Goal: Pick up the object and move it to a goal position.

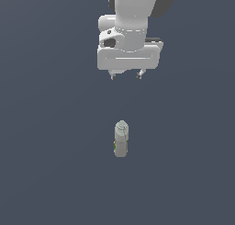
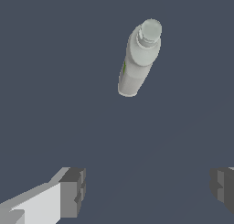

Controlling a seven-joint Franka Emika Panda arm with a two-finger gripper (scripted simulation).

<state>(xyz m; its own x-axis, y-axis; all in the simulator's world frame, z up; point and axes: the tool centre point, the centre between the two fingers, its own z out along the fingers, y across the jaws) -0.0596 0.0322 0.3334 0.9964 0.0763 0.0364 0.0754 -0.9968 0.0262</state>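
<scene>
Bottle, pale grey with green label mark, standing alone on the dark floor, well apart from the gripper, whose fingers are spread wide, apparently ready to descend for a pickup.

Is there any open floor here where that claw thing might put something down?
Plenty. Only the bottle sits on the dark surface; the exterior view's left and right of it are bare, as is the stretch between it and the open gripper. Nowhere looks crowded.
</scene>
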